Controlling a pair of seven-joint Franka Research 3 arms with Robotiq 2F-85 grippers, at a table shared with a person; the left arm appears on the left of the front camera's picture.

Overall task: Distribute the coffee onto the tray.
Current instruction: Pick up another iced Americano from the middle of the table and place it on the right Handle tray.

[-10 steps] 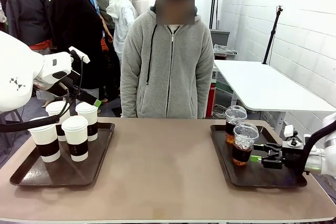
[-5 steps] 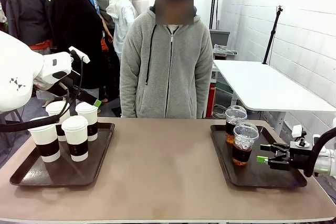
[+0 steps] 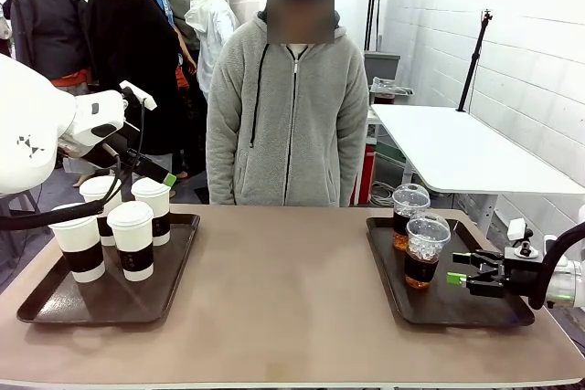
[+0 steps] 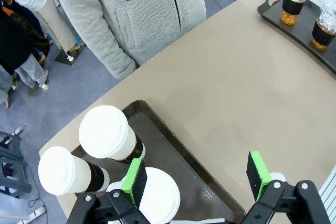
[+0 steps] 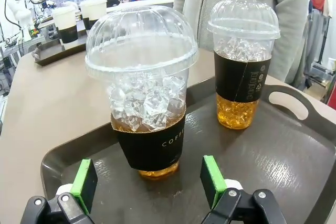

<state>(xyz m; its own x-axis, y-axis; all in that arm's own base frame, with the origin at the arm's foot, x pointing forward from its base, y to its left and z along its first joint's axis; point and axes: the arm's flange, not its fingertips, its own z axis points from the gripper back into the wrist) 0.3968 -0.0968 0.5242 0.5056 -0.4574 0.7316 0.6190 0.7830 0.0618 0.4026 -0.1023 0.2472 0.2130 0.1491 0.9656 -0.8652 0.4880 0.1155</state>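
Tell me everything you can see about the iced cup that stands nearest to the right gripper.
The nearer iced cup is clear plastic with a domed clear lid. It holds ice cubes over a brown drink, and a dark band printed with pale letters wraps its lower part. It stands upright on the dark right tray, apart from the second iced cup. The open right gripper faces it without touching.

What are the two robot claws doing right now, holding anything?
Left gripper: open, holding nothing, above the paper cups.
Right gripper: open, holding nothing, just short of the nearer iced cup.
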